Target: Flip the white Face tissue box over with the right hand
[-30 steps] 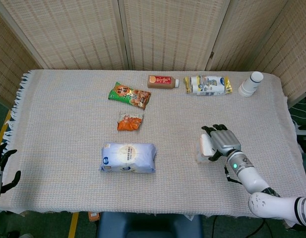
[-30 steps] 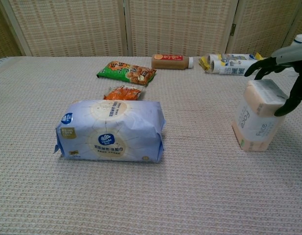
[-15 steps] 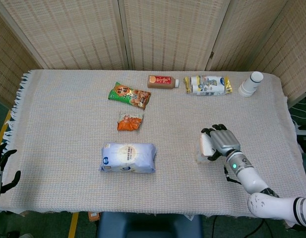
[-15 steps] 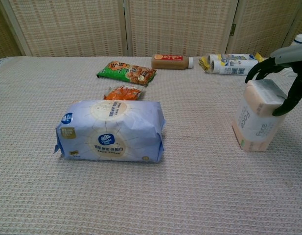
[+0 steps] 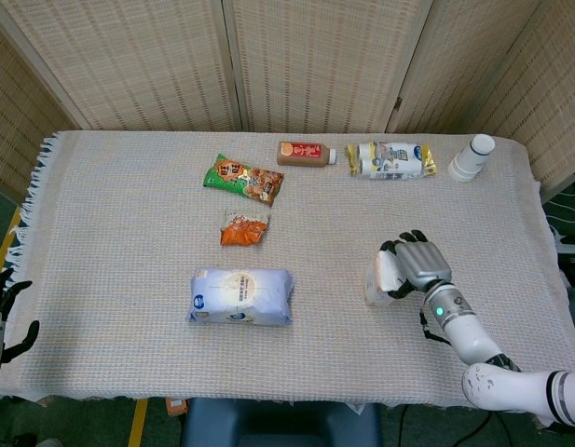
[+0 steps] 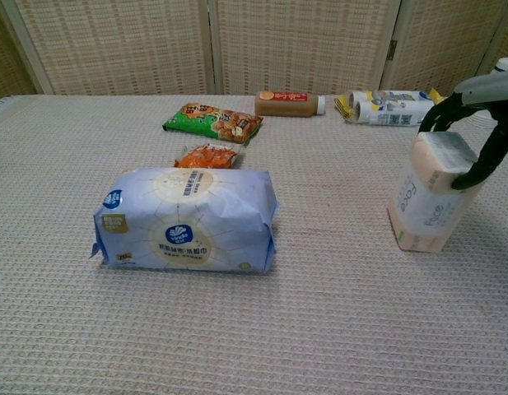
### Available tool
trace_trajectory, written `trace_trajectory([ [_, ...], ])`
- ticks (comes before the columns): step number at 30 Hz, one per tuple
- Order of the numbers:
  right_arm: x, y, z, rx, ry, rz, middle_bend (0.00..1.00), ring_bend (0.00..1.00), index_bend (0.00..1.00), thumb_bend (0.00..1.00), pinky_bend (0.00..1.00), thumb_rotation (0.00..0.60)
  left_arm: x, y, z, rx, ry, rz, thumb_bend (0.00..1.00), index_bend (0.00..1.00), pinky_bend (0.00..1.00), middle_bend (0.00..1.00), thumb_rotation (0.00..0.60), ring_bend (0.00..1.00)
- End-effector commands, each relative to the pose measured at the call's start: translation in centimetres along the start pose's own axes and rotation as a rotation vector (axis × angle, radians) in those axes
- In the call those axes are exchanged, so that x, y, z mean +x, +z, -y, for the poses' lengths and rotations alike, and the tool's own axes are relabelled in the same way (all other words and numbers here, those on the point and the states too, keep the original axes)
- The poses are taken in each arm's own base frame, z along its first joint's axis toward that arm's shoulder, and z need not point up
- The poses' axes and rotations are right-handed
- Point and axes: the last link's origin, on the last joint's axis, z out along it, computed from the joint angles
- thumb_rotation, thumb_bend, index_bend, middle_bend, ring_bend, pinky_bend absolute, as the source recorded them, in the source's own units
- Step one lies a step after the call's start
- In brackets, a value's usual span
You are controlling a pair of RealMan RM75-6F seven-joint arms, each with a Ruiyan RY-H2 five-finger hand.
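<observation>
The white Face tissue box stands on end on the cloth at the right, leaning toward the right; in the head view the box shows just left of the hand. My right hand grips its top end, dark fingers curled over the near side and others behind the top. In the head view the right hand covers the box's right part. At the table's lower left edge my left hand hangs off the table with its fingers apart and nothing in it.
A large blue tissue pack lies at centre-left. Behind it are an orange snack bag, a green snack bag, a brown bottle, a yellow-white pack and a white cup at far right.
The right hand has closed tighter on the box's top and shifted the box a little to the left. The left hand has stayed put.
</observation>
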Motion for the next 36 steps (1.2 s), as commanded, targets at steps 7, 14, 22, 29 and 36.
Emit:
trace_trajectory([
  [7, -0.1, 0.1, 0.2, 0.002, 0.006, -0.029, 0.37, 0.31, 0.42, 0.24, 0.00, 0.600, 0.0, 0.0, 0.0, -0.002, 0.002, 0.001, 0.38, 0.21, 0.16, 0.00, 0.600, 0.00],
  [14, 0.4, 0.1, 0.0, 0.026, 0.059, -0.111, 0.47, 0.40, 0.56, 0.28, 0.00, 0.600, -0.1, 0.0, 0.0, 0.000, 0.001, 0.001, 0.38, 0.21, 0.16, 0.00, 0.600, 0.00],
  [22, 1.1, -0.2, -0.1, 0.084, 0.205, -0.170, 0.50, 0.40, 0.57, 0.31, 0.00, 0.600, -0.2, 0.0, -0.1, 0.000, 0.006, 0.005, 0.38, 0.21, 0.16, 0.00, 0.600, 0.00],
  [29, 0.3, -0.3, -3.2, 0.182, 0.652, -0.105, 0.53, 0.41, 0.58, 0.33, 0.00, 0.600, 0.0, 0.0, 0.0, 0.005, -0.001, -0.001, 0.38, 0.21, 0.16, 0.00, 0.600, 0.00],
  [36, -1.8, 0.4, -5.9, 0.269, 0.792, -0.140, 0.53, 0.39, 0.60, 0.33, 0.00, 0.600, -0.1, 0.0, -0.1, 0.003, 0.003, 0.000, 0.38, 0.22, 0.16, 0.00, 0.600, 0.00],
])
